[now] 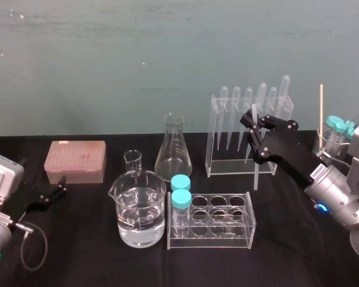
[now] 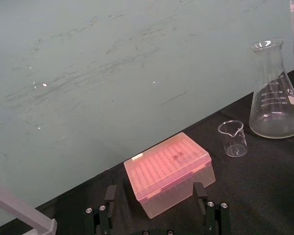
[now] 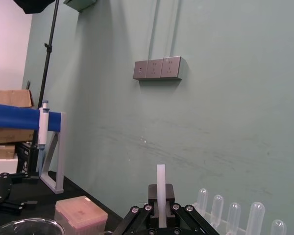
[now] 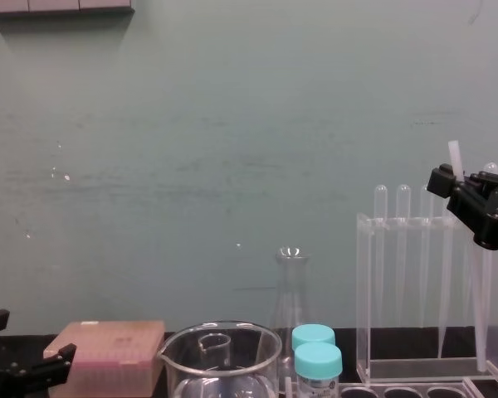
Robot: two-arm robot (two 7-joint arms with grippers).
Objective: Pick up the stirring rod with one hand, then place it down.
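Note:
The stirring rod [image 1: 255, 156] is a thin whitish rod standing nearly upright in front of the clear pipette rack [image 1: 218, 140]. My right gripper [image 1: 252, 121] is shut on its upper part, with a short flat-cut end poking above the fingers. The right wrist view shows the stirring rod [image 3: 160, 188] pinched between the right gripper [image 3: 160, 218] fingers. From the chest, the stirring rod [image 4: 478, 319] slants down past the right gripper [image 4: 453, 184] to near the rack's base. My left gripper [image 1: 55, 192] rests open at the table's left, close to the pink box, and its fingers [image 2: 110, 195] hold nothing.
A pink tip box [image 1: 75, 161] sits at back left. A large beaker of water [image 1: 138, 209], a small beaker [image 1: 133, 160] and a conical flask [image 1: 173, 149] stand mid-table. A tube rack [image 1: 227, 222] holds two blue-capped vials [image 1: 180, 198]. A glass with a wooden stick [image 1: 321, 113] stands at far right.

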